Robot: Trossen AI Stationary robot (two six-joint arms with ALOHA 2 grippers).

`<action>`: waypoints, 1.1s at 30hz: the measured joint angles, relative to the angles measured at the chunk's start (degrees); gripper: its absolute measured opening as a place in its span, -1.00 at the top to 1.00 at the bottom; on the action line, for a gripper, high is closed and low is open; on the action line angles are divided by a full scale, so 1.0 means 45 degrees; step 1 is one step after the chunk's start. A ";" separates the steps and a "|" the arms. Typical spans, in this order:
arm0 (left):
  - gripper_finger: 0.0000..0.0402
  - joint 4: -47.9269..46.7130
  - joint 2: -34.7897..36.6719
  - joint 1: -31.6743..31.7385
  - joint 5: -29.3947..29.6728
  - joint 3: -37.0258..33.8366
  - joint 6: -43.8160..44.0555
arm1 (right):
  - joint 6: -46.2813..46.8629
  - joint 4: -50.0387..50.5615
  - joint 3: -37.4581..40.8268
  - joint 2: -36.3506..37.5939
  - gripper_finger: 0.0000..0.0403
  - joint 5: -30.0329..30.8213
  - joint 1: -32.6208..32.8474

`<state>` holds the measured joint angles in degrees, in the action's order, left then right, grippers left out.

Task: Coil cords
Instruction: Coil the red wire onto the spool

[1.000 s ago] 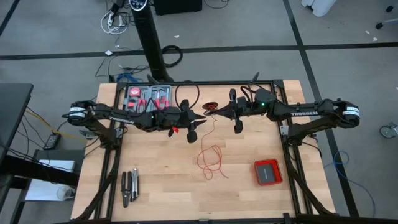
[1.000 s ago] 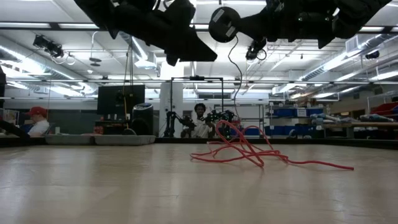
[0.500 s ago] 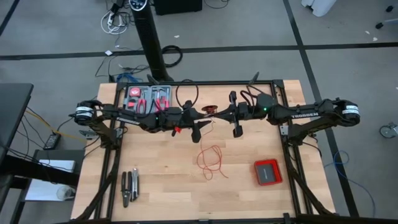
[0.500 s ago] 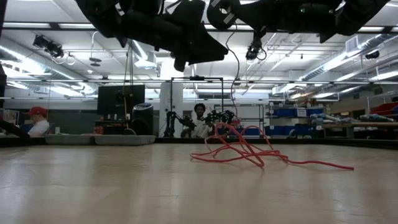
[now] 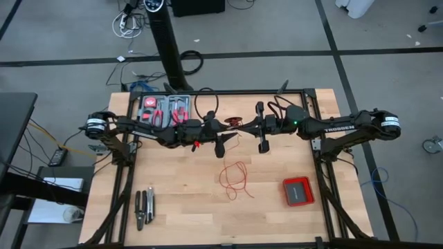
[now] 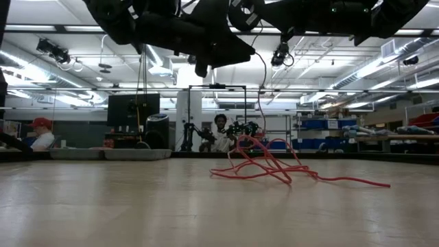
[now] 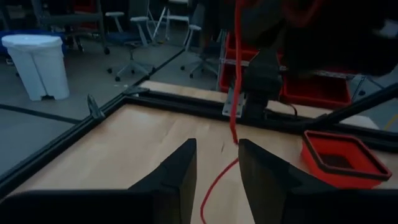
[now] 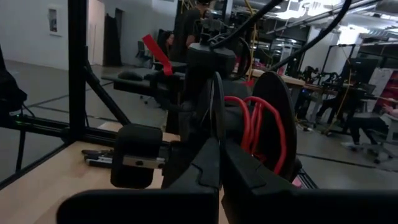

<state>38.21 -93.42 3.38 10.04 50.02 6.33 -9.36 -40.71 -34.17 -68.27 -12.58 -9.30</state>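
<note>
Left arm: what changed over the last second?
The left end effector swung in toward the right end effector and the spool, and its fingers opened; the red wire hangs between them, not gripped. The right end effector shifted slightly toward it, staying shut on the spool. The loose wire loops, red box and pliers did not move.

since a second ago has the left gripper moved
Yes. In the high view the left gripper shifted toward the table's right side, closer to the flat red square box.
</note>
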 joint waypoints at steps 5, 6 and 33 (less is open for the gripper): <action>0.39 0.0403 -0.0271 -0.0015 -0.0253 0.0000 -0.0006 | -0.0294 0.0013 0.0000 0.0000 0.99 0.0340 0.0054; 0.39 0.0501 -0.0351 -0.0015 -0.0414 0.0000 -0.0006 | -0.0294 0.0020 0.0000 0.0000 0.99 0.0341 0.0054; 0.39 0.1075 -0.0555 0.0730 -0.5116 0.0003 -0.1940 | -0.0286 -0.0083 0.0000 0.0000 0.99 -0.0901 0.0079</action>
<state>43.05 -95.92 6.66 -12.98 50.03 -2.40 -10.64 -41.08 -34.17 -68.27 -16.64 -8.95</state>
